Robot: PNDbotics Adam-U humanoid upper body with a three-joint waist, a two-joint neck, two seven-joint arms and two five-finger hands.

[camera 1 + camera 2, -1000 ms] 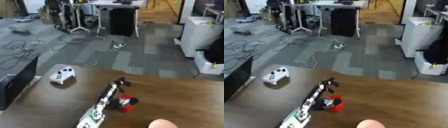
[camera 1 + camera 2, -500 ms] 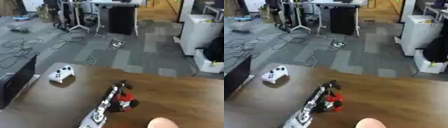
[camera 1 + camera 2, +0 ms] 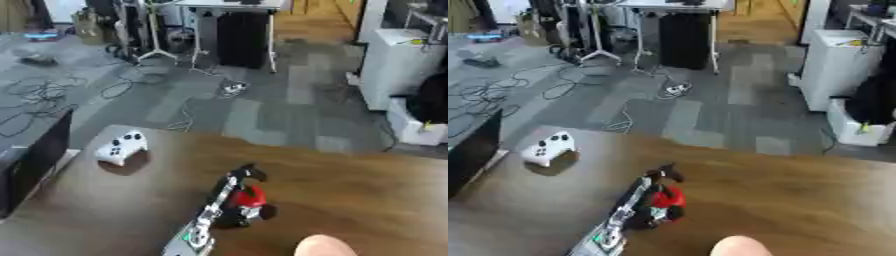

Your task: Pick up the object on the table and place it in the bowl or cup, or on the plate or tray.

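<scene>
Red object [image 3: 248,196], small and rounded, between my left hand's open fingers, seen against the wooden table [image 3: 367,195], about midway between its left and right edges and nearer the near edge than the far one. The hand's dark fingers curl round the red object, not yet closed on it; the left arm [image 3: 199,230] runs down to the near edge. Whether the object is lifted off the wood or touching it, I cannot tell. I judge the step in hand to be getting the open hand round the object for the pick. The next move is to grasp the red object; no bowl, cup, plate or tray shows, so I must find one after that. A pale rounded shape [image 3: 325,246] sits at the near edge; I cannot identify it. A white game controller [image 3: 122,146] lies near the far-left corner, well apart. My right hand is not in view.
</scene>
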